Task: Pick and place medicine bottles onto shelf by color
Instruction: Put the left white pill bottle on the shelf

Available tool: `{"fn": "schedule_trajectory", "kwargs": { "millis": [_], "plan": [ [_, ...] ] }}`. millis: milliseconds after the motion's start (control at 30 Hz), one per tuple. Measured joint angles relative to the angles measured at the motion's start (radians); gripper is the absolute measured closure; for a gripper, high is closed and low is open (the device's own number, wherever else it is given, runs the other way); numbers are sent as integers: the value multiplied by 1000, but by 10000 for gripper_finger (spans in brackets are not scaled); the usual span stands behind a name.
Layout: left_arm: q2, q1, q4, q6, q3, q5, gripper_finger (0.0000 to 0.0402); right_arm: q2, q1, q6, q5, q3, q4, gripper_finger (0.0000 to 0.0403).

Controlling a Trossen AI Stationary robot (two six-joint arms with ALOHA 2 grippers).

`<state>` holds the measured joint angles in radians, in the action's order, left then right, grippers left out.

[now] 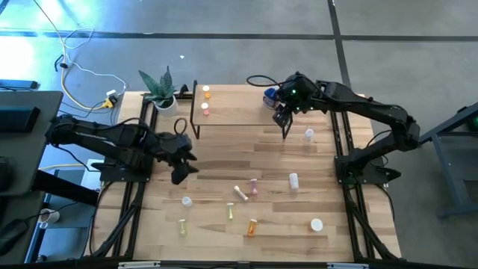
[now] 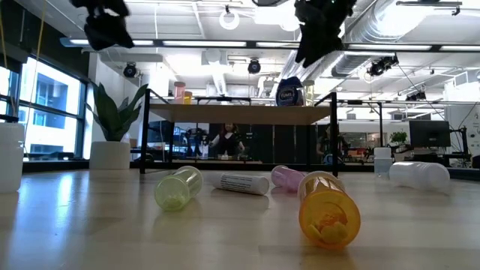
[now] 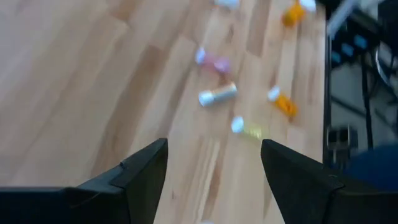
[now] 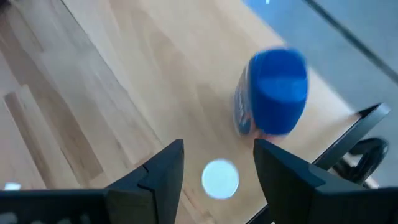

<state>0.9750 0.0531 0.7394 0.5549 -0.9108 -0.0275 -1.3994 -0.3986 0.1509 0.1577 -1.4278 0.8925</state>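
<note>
My right gripper gaped empty over the shelf, blue bottle seemingly standing free; I'd lift straight up. Left gripper hung open.

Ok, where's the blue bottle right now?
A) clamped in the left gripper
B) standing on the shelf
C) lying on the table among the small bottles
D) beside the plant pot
B: the blue bottle stands on the shelf, with the right gripper open just beside it.

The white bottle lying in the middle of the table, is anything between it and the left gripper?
Nothing visible. The left gripper hangs open above bare wood, and the white bottle lies apart from it, a pink bottle just beyond.
</note>
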Motion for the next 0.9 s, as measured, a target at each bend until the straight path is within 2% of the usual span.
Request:
{"fn": "schedule_trajectory", "kwargs": {
  "millis": [167,433,667,900],
  "plan": [
    [13,137,43,4,0,-66,164,0,-8,-21,38,-51,2,217],
    [79,330,99,123,0,-164,167,0,-31,-29,43,-102,2,217],
    [211,431,109,197,0,-168,167,0,-35,-54,43,-124,7,217],
    [340,478,104,264,0,-171,167,0,-35,-80,42,-125,10,217]
  ]
}}
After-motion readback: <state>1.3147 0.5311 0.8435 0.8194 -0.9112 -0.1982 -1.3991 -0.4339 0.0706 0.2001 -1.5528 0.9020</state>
